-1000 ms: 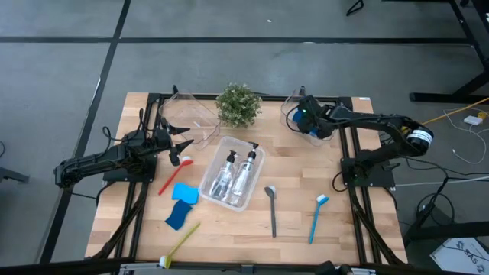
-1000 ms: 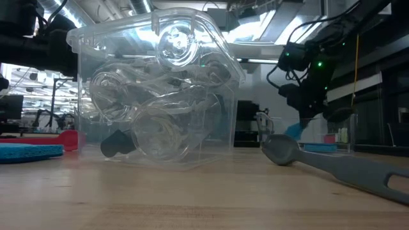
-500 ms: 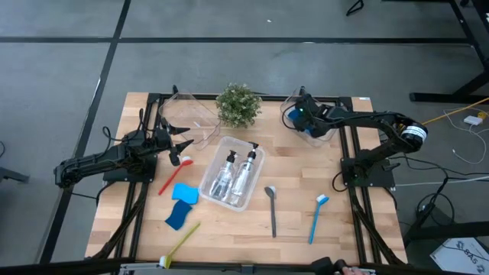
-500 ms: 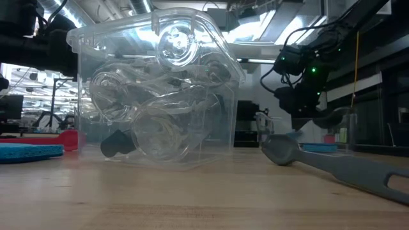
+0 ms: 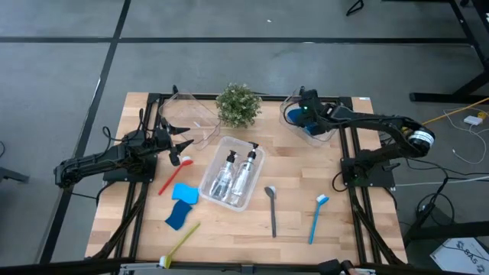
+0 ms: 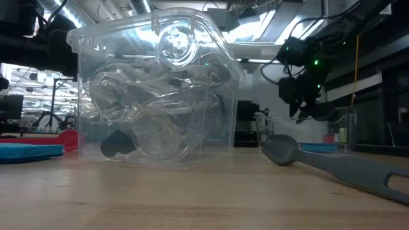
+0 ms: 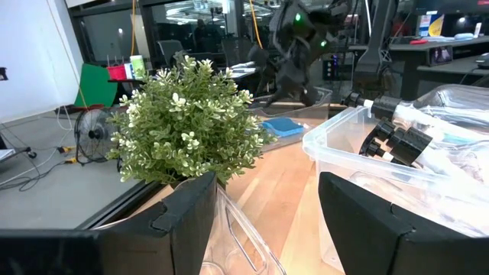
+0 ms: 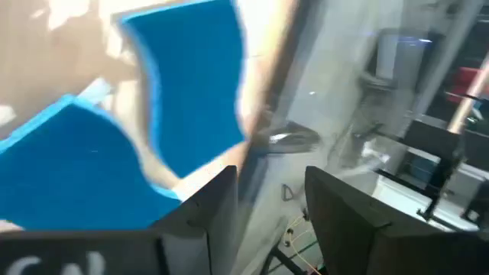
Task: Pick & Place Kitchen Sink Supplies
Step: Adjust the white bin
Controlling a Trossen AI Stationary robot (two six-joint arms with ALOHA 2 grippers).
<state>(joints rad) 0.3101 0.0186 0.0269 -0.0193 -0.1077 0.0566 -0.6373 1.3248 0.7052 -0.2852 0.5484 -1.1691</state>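
Note:
My right gripper [image 5: 299,116] [image 8: 271,191] hangs open over the clear bin [image 5: 312,134] at the far right, nothing between its fingers. Two blue sponges [image 8: 191,84] [image 8: 69,168] lie flat on that bin's floor below it. My left gripper [image 5: 182,147] [image 7: 263,221] waits open at the left, just beyond the red brush [image 5: 172,174]. Two pump bottles [image 5: 233,172] lie in the middle bin [image 5: 258,162]. Two more blue sponges [image 5: 181,206], a yellow-green brush [image 5: 180,243], a grey brush [image 5: 272,210] and a blue brush [image 5: 316,218] lie on the table.
A potted plant [image 5: 238,104] stands at the far middle, between an empty clear bin [image 5: 191,118] on the left and the right bin. In the low view the middle bin [image 6: 153,89] fills the left half, with the grey brush's head [image 6: 281,150] beside it.
My right gripper has dipped into the far right bin and let go of a blue sponge that hung below its fingers, then risen a little. The sponge now lies in the bin.

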